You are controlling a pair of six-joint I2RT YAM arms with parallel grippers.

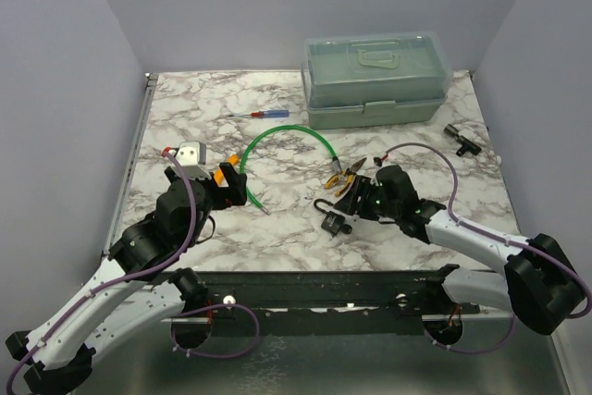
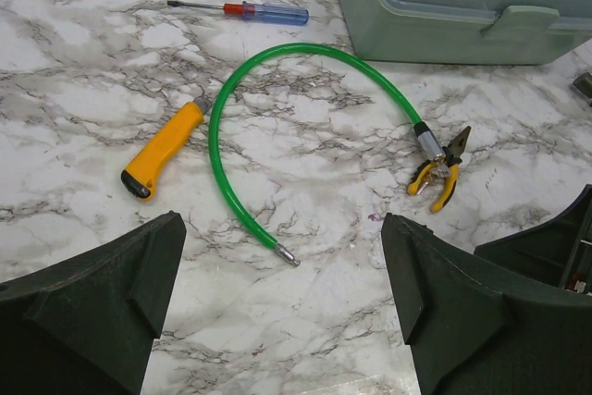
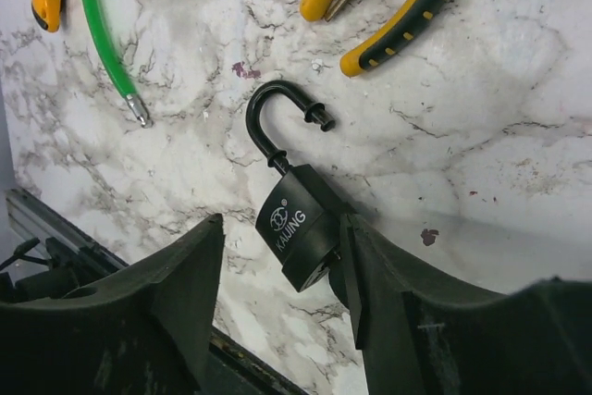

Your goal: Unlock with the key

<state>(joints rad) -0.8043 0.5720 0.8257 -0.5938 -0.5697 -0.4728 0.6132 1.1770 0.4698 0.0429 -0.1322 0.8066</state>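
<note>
Jaws of the right gripper [image 3: 282, 256] stand open above and just beyond the padlock [image 3: 296, 224]: neither finger [image 3: 365, 275] touches it, so nothing is clamped. Jaws of the left gripper [image 2: 282, 228] gape wide and hold nothing, hanging over the marble-patterned surface [image 1: 185, 104] well to the left of the padlock. Largest of the things is the toolbox [image 1: 375, 80], pale green with a cloudy see-through lid that is shut. It stands well beyond the padlock at the far edge, and what lies inside cannot be told through the lid. A green cable [image 2: 277, 53] curves in an open loop beyond and left of the padlock, one metal tip near the padlock's left side and the other end touching the pliers [image 3: 407, 16]. The yellow-handled pliers lie just beyond the padlock's shackle. A yellow utility knife [image 2: 162, 150] lies left of the padlock, outside the cable's loop. The red-and-blue-handled screwdriver [image 2: 268, 13] lies far beyond and left of it, beside the toolbox. A small black part [image 1: 460, 139] sits well to the padlock's right, beyond it. The padlock itself is black and stamped KAIJING in pale letters. It lies flat, and its dark shackle is swung out with the notched free end clear of the body. The key's round black head shows at the bottom end of the padlock, where the key is inserted.
</note>
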